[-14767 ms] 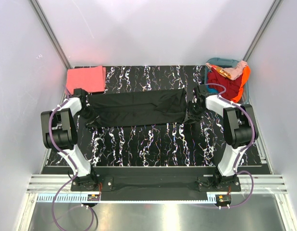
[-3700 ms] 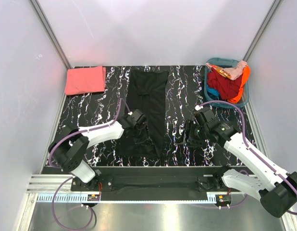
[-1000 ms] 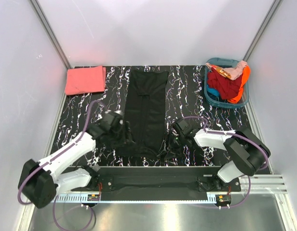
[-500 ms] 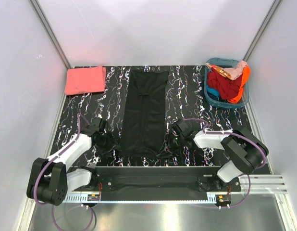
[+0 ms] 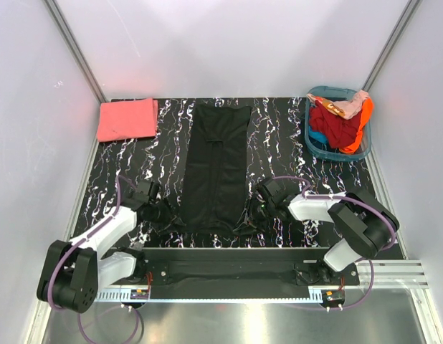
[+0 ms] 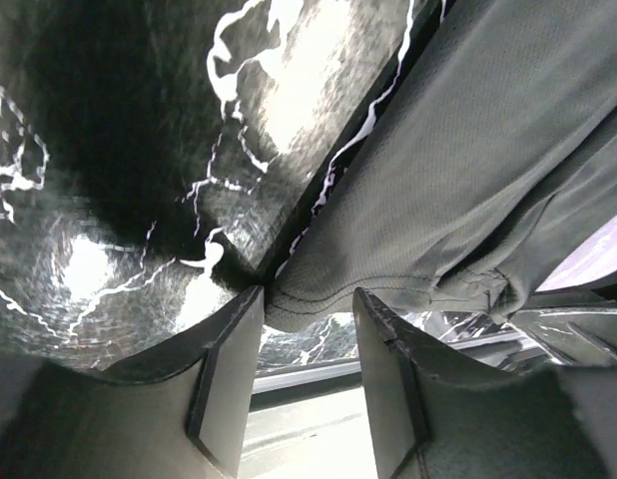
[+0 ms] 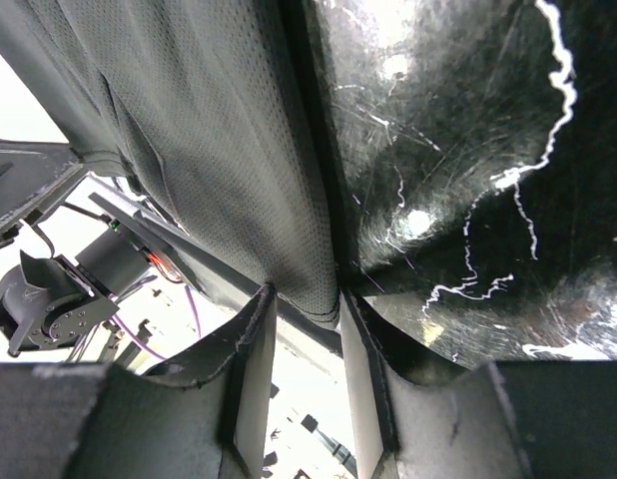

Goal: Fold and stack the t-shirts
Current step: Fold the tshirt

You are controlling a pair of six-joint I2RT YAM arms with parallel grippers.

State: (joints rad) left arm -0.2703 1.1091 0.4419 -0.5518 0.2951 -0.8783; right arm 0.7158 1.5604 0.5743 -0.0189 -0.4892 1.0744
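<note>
Swung in low since a few seconds back, both arms now at the near hem of the black t-shirt [image 5: 218,161], laid as a long folded strip down the middle of the desk [image 5: 279,136]. At the hem's left corner, left hand [image 6: 307,299] apart and straddling the cloth; at the other corner, right hand [image 7: 301,299] open around the edge. Soft, light, floppy knit, likely to sag and slide, so best taken by both hem corners together. Coral-pink t-shirt [image 5: 127,119] folded at the far left corner.

Black t-shirt [image 5: 218,168] lies folded into a long narrow strip, centre; coral-pink t-shirt [image 5: 127,119] folded, far-left corner.
</note>
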